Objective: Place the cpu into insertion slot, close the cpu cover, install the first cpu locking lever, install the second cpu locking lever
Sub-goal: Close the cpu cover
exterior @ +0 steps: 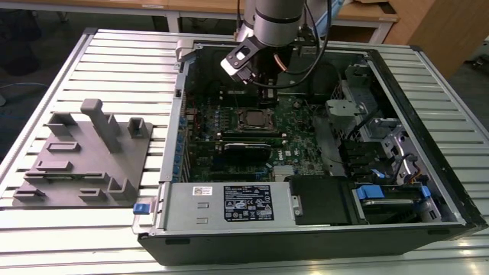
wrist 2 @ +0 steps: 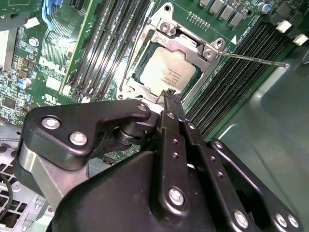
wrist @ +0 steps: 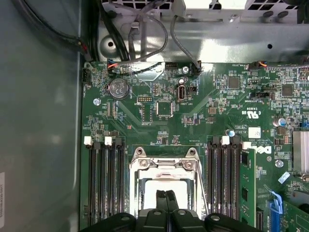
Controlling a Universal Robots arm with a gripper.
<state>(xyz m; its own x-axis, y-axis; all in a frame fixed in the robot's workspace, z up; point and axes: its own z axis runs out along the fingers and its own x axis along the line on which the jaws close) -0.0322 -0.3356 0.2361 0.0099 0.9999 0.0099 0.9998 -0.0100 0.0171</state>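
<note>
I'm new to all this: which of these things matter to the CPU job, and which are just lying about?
In the job: cpu, seated in its socket; cpu cover framing it; thin locking lever; the shut jaws close by the cpu.
Lying about: grey fixture block; memory slots; coin battery; power supply.

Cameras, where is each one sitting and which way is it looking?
Exterior view: off the arm, looking down into the open computer case; the arm shows.
Second wrist view: on the wrist, looking along the gripper at the cpu.
First wrist view: on the wrist, facing the motherboard; gripper tips show.
Both wrist views share the cpu and gripper.
</note>
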